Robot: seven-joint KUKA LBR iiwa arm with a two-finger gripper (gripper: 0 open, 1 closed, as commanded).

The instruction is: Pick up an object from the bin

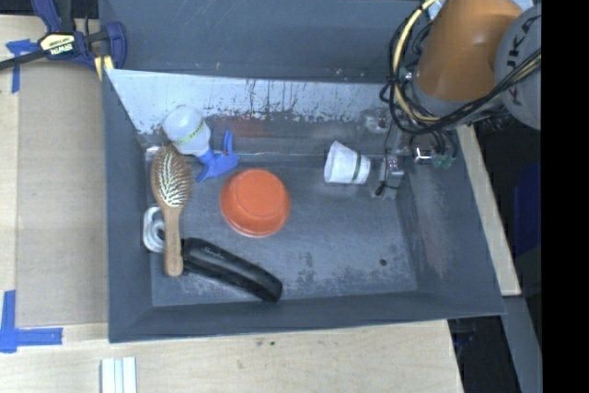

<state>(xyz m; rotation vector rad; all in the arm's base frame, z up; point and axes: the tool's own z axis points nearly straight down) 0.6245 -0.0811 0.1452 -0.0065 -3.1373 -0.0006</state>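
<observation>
My gripper (390,172) hangs low at the right side of the bin, close to the right wall. Just to its left lies a small white cup (345,167) on its side, nearly touching the gripper. Nothing shows held in the gripper. Further left, an orange bowl (255,202) sits upside down on the bin floor.
Along the left side lie a wooden hairbrush (171,198), a white bottle with a green band (187,132), a blue clip (218,163) and a pale ring-shaped piece (154,231). A long black object (232,269) lies near the front wall. An orange dome with cables rides on the wrist.
</observation>
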